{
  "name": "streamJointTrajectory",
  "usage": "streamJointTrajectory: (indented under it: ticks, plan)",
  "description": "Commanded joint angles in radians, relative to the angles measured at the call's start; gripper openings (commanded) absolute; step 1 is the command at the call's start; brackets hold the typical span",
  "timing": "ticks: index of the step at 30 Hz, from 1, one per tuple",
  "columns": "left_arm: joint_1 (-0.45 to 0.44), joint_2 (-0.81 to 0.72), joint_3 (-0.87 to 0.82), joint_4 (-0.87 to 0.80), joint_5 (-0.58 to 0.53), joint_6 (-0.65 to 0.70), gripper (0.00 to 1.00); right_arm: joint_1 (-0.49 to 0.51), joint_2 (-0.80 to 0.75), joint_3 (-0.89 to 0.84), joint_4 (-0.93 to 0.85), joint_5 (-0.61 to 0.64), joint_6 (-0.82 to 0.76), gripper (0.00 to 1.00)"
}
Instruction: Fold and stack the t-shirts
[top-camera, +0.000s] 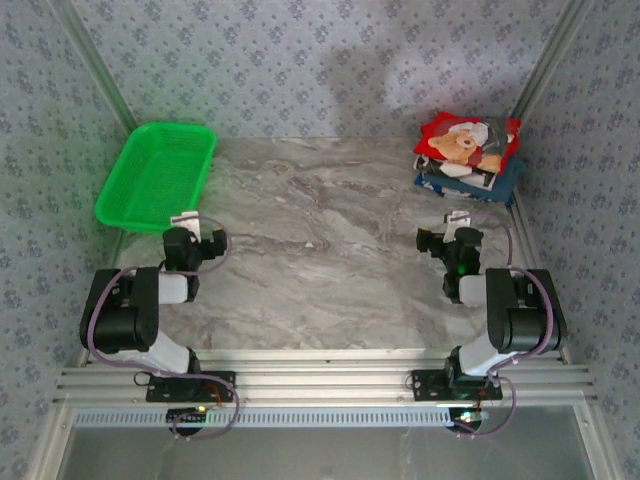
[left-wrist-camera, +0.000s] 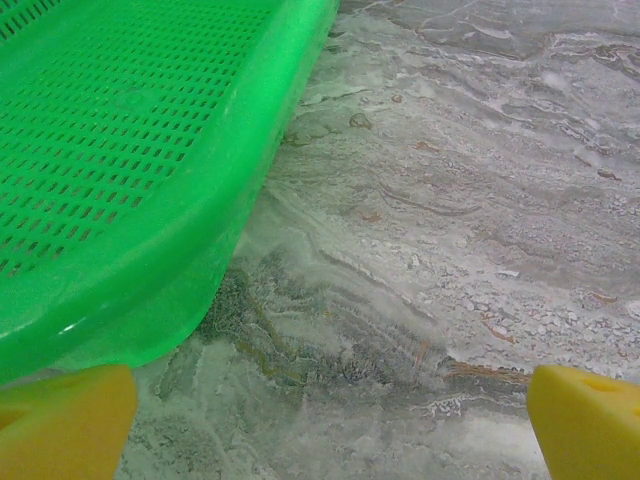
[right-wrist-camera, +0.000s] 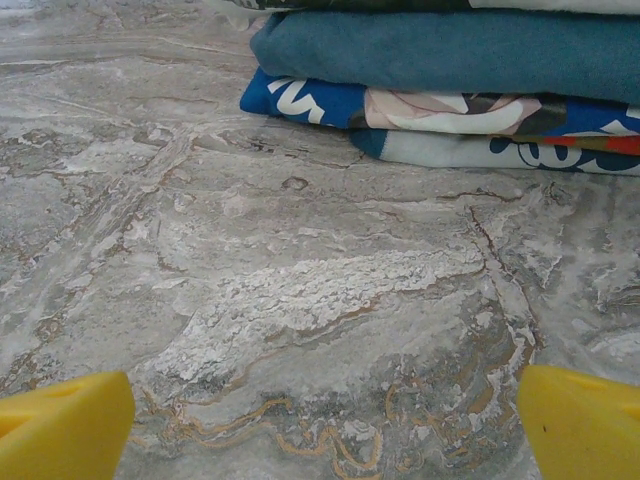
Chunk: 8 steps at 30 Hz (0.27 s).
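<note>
A stack of folded t-shirts (top-camera: 468, 158) sits at the far right of the table, the red tee with the teddy bear print (top-camera: 465, 143) on top and dark blue and white tees below. From the right wrist the same stack's edge (right-wrist-camera: 450, 75) lies ahead. My right gripper (top-camera: 443, 240) is pulled back near its base, open, its yellow fingertips (right-wrist-camera: 65, 425) wide apart over bare marble. My left gripper (top-camera: 190, 243) rests by its base, also open, its fingertips (left-wrist-camera: 590, 420) spread over the table with nothing between them.
A green plastic basket (top-camera: 155, 175) stands at the far left with nothing in it; its rim (left-wrist-camera: 200, 210) is close in front of my left gripper. The marble table (top-camera: 320, 240) stretches between the arms. Patterned walls enclose the back and sides.
</note>
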Motion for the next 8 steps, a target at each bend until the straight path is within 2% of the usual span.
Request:
streamJointTrajectory:
  ticks: [1, 8]
  plan:
    - [0.004, -0.004, 0.018, 0.027, 0.003, 0.013, 1.0, -0.002, -0.002, 0.024, -0.018, 0.011, -0.017, 1.0]
    - [0.004, -0.005, 0.017, 0.029, 0.003, 0.013, 1.0, -0.003, -0.002, 0.018, -0.008, 0.002, -0.019, 1.0]
